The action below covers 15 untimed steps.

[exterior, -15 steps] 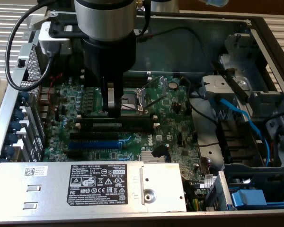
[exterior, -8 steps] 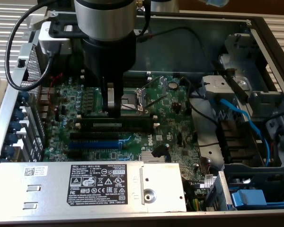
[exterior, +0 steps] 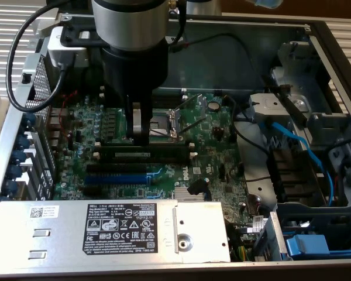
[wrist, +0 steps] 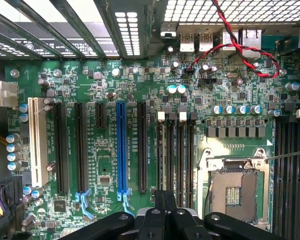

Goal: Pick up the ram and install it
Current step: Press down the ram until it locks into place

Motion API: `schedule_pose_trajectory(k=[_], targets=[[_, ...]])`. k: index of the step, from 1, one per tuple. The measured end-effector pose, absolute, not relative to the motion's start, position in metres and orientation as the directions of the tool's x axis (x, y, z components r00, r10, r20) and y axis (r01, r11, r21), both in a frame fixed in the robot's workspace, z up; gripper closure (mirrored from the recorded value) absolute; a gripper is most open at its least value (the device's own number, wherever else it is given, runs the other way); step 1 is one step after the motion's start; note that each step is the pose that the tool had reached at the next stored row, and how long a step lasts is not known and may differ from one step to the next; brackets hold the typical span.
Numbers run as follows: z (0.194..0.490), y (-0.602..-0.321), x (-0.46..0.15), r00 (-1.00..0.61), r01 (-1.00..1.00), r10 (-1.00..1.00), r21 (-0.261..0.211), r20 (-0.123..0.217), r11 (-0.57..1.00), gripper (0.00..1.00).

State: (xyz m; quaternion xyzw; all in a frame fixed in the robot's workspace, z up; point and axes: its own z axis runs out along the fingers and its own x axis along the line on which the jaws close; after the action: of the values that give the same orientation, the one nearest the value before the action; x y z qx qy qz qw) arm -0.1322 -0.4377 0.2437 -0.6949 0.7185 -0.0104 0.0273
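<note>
Pressed together, the gripper's two fingers point straight down over the memory slots of the motherboard, and nothing can be made out pinched between them. In the wrist view the gripper hangs over the slot pair, lined up with their length. That alignment suits bearing down on a thin stick with closed tips rather than carrying it. The ram lies along its slot as a dark green-black strip with a pale label. It sits between the CPU socket on the far side and the blue expansion slot on the near side. One end is by the white end clips toward the exterior view's right. It looks set in the slot and level, running parallel to the neighbouring slot. The fingertips come down at or just beyond its far edge, toward the exterior view's left of its middle. Whether they touch its top edge cannot be told, and whether the clips have latched is too small to judge. By my reading the stick is already placed, and the closed fingers serve as a narrow pusher. The labelled power supply lies along the near side of the case, well apart from the arm.
</note>
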Motion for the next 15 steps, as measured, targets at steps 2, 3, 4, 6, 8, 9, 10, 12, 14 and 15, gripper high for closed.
schedule_pose_trajectory(k=[2,3,4,6,8,9,10,12,14,15], targets=[[0.2437,-0.4377,-0.1319,-0.036,-0.998,-0.999,-0.053,-0.025,0.037,0.89],[0.2438,-0.4377,-0.1317,-0.039,-0.998,-0.999,-0.053,-0.025,0.04,0.89],[0.2437,-0.4377,-0.1315,-0.043,-0.998,-0.999,-0.053,-0.025,0.044,0.89],[0.2437,-0.4377,-0.1313,-0.052,-0.997,-0.998,-0.053,-0.025,0.053,0.89],[0.2437,-0.4377,-0.1312,-0.064,-0.996,-0.998,-0.053,-0.025,0.066,0.89],[0.2437,-0.4377,-0.1311,-0.072,-0.996,-0.997,-0.053,-0.025,0.073,0.89],[0.2437,-0.4377,-0.1311,-0.08,-0.995,-0.996,-0.053,-0.025,0.081,0.89],[0.2437,-0.4377,-0.1311,-0.094,-0.994,-0.995,-0.053,-0.025,0.095,0.89],[0.2437,-0.4377,-0.1311,-0.103,-0.993,-0.994,-0.053,-0.025,0.105,0.89],[0.2437,-0.4377,-0.1311,-0.108,-0.993,-0.994,-0.053,-0.025,0.11,0.89]])
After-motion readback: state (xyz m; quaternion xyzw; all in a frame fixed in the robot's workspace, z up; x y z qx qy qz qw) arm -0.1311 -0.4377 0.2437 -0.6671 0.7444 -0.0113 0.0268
